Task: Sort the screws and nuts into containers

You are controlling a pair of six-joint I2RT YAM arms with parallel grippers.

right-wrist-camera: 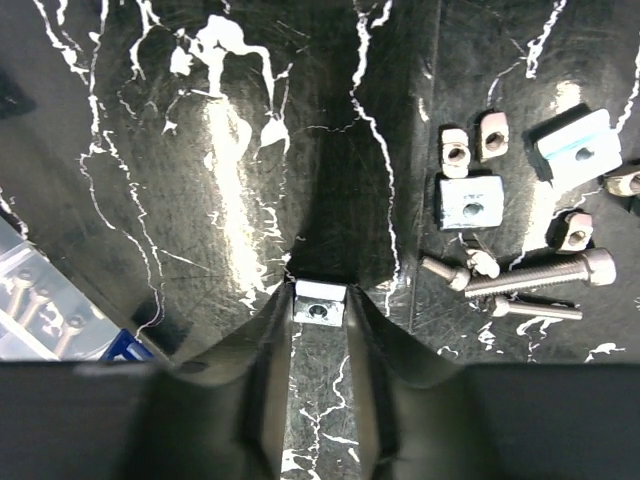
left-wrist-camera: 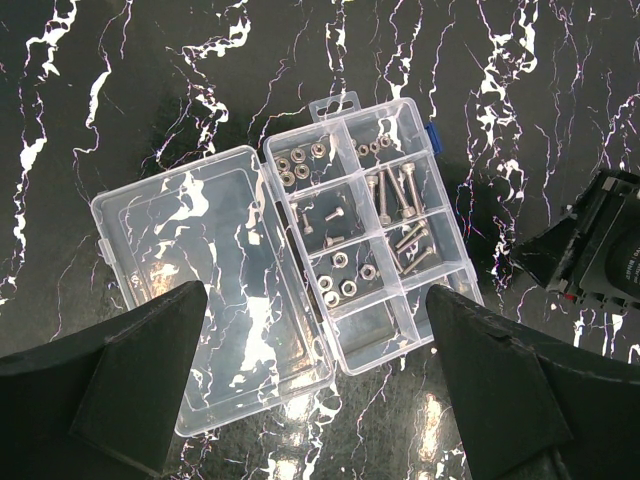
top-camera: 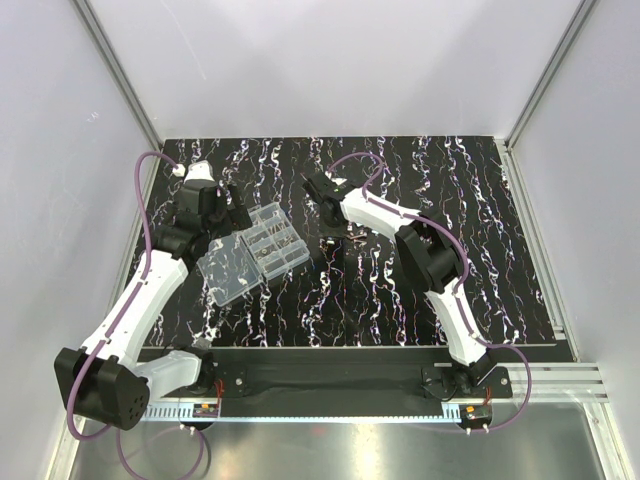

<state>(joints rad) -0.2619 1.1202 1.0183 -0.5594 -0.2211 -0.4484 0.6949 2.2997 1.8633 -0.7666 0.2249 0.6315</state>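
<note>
The clear organiser box (top-camera: 275,240) lies open at the left, its flat lid (top-camera: 228,268) folded out. In the left wrist view its containers (left-wrist-camera: 385,320) hold nuts (left-wrist-camera: 345,285) and screws (left-wrist-camera: 395,190); the nearest compartment is bare. My left gripper (left-wrist-camera: 315,290) hovers above the box, wide open and empty. My right gripper (right-wrist-camera: 320,300) is shut on a small square silvery nut (right-wrist-camera: 320,303) just above the tabletop. Loose square nuts (right-wrist-camera: 470,200), small nuts (right-wrist-camera: 455,150) and screws (right-wrist-camera: 545,272) lie to the right of it.
The tabletop (top-camera: 450,250) is black with white streaks. My right arm's black wrist (left-wrist-camera: 600,250) sits just right of the box. A corner of the box with a blue latch (right-wrist-camera: 125,345) shows at the left of the right wrist view.
</note>
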